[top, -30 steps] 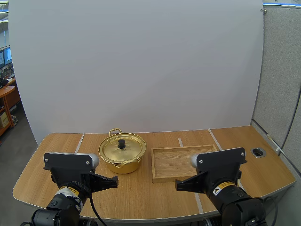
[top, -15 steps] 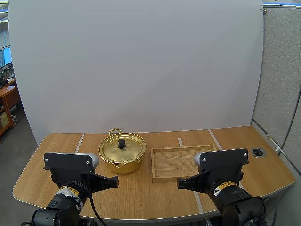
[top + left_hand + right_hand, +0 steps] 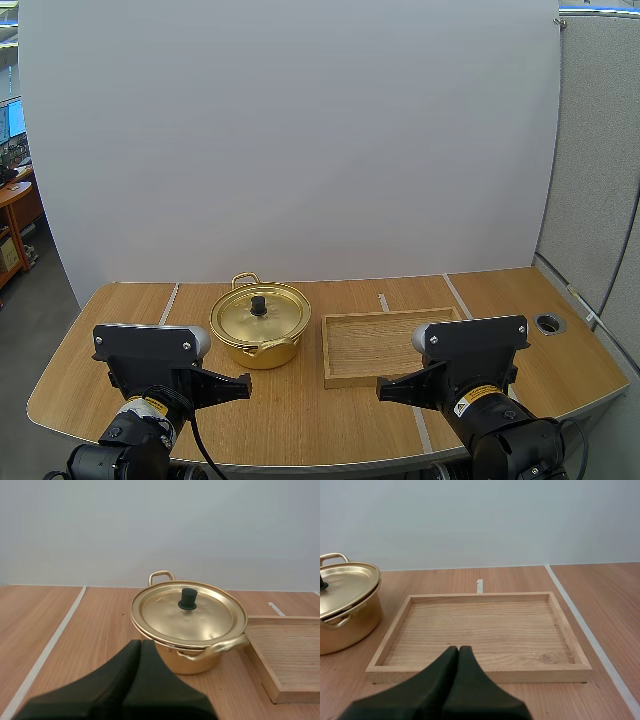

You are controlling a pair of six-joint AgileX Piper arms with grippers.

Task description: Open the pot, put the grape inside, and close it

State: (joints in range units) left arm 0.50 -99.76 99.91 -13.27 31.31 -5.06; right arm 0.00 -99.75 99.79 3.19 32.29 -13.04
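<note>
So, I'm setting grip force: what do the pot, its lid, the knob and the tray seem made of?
The pot and lid look like thin metal, gold-coloured and glossy, going by the reflections. The knob is matte black, probably plastic. The tray is bare light wood with visible grain.

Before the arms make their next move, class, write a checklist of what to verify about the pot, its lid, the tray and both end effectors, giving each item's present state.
1. The pot stands upright on the table: ok.
2. The lid sits on the pot: ok.
3. The knob on the lid has nothing on or over it: ok.
4. The left end effector is open to take the knob: not ok; it is shut, short of the pot.
5. The right end effector is open: not ok; it is shut, facing the tray.
6. The tray lies apart from the pot: ok; a gap shows between them.
</note>
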